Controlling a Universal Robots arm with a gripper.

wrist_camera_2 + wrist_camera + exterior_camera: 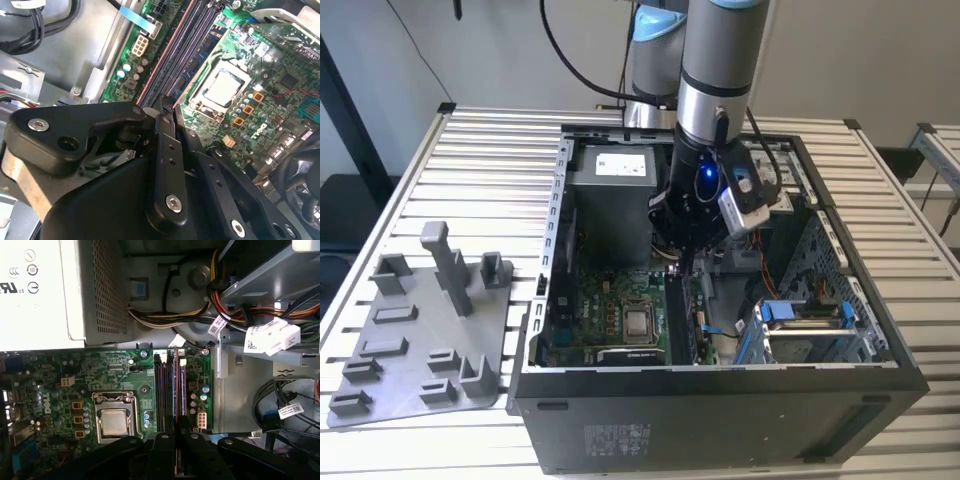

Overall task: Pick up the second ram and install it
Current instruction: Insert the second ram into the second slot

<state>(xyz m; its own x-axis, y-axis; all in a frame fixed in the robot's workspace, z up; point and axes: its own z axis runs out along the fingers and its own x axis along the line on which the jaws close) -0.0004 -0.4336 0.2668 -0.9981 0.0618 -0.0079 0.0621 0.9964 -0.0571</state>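
Gripper: in the exterior view the gripper (685, 262) hangs low inside the open computer case (720, 420), right over the memory slots. In both wrist views its black fingers (165, 150) sit narrow, all but together at the tips (177, 432).
Grip: I cannot tell whether the tips pinch the stick's top edge or only rest on it.
Second ram, place: the second ram (181, 390) stands on edge in one of the slots directly under the fingertips, with its near end hidden beneath them. It also shows as a bluish strip in the second wrist view (202, 55).
Second ram, long axis: it runs along the slot, straight out from the gripper toward the power supply (35, 290), parallel to the other slots and flat with the motherboard (60, 390).
Slots: four lanes side by side, as far as I can count. The two on the processor side look dark and bare.
Sticks: one I can pick out for sure. The lane just beside it is too dim to judge.
Processor socket: one (115, 420), beside the slots, near the fingers.
Cables: one bundle (165, 320) beyond the far end of the slots.
Outside the case: one grey holder tray (410, 340) on the slatted table (480, 150), well apart from the gripper.
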